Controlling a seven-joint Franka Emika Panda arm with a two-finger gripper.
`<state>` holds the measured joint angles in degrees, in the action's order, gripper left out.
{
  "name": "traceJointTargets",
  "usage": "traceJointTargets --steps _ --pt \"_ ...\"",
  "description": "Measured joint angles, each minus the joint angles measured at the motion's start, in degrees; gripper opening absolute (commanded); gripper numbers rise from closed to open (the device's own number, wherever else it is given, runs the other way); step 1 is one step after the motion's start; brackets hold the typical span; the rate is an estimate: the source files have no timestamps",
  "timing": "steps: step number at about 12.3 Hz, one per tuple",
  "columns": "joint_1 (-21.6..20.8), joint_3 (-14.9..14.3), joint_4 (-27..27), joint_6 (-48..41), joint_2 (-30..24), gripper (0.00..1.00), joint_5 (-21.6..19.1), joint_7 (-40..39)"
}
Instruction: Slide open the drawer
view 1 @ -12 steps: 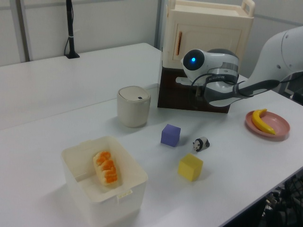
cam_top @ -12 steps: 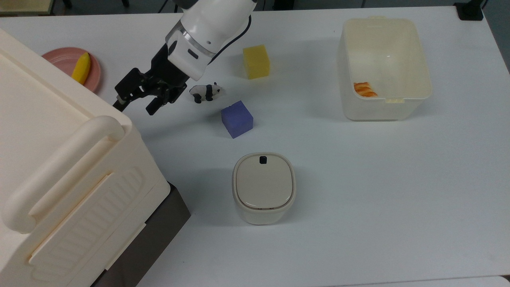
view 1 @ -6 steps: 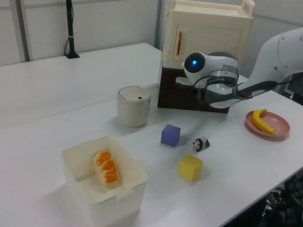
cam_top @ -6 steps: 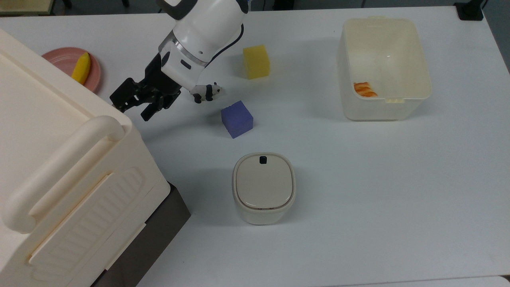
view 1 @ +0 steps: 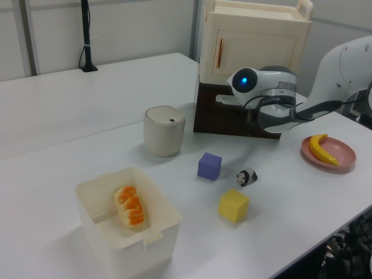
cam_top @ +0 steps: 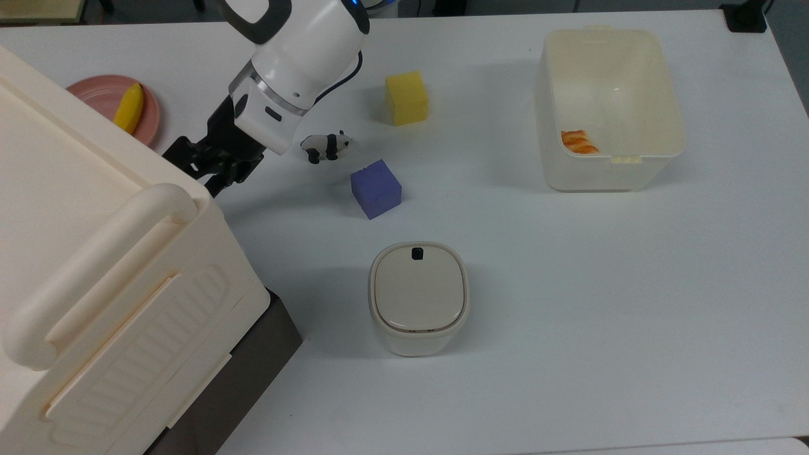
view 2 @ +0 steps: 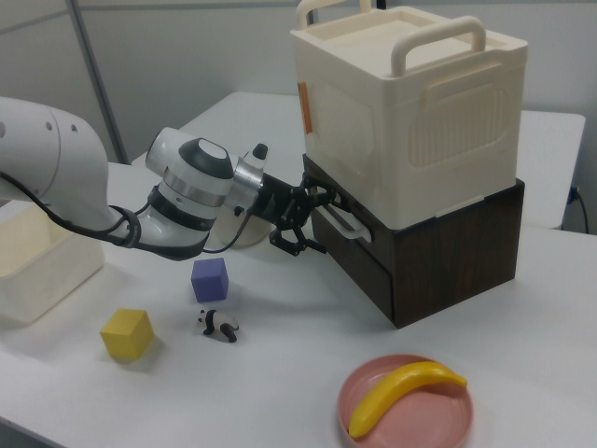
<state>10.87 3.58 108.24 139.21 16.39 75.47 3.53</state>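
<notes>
So in the top view the pincer (cam_top: pixel 201 165) is tucked right up against the back corner of the big cream cabinet (cam_top: pixel 95 265), its black fingers partly hidden under the cabinet's rim, and the dark drawer (cam_top: pixel 253 366) peeks out only as a brown strip at the cabinet's foot, so I'd say it's basically closed and all the pulling is left to do. The white forearm slants down from the top edge toward the top view's left, passing above the little panda toy (cam_top: pixel 325 146) with the purple cube (cam_top: pixel 376 188) just beyond. In the left view the drawer (view 1: pixel 224 119) is the dark base under the cabinet, front flush as far as I can tell, and the arm's wrist with its blue light sits right in front of it, blocking the handle. The right view is the useful one: the pincer (view 2: pixel 311 224) is level with the thin white loop handle (view 2: pixel 347 224) on the drawer (view 2: pixel 420 252), fingers spread and bracketing the handle's end without clamping it, wrist tilted downward, arm reaching in from the right view's left. Looks to me like the approach is nearly done; grip and pull remain.
</notes>
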Motion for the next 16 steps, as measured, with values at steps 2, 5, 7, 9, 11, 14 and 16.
traceJointTargets --steps 2,5,7,9,11,14,16 --pt "0.24 0.00 -0.71 0.00 0.44 0.91 0.16 -0.88" --pt "0.24 0.05 -1.04 0.00 0.52 0.91 0.16 -1.08" --pt "0.22 0.09 -1.04 0.00 0.53 0.91 0.16 -1.08" --pt "0.17 0.18 -1.04 0.00 0.54 0.91 0.16 -1.08" --pt "0.07 0.32 -1.06 0.00 0.55 0.89 0.16 -1.08" --pt "0.07 0.47 -1.04 0.00 0.59 0.79 0.16 -1.08" --pt "0.07 0.52 -1.00 0.00 0.59 0.71 0.16 -1.08"
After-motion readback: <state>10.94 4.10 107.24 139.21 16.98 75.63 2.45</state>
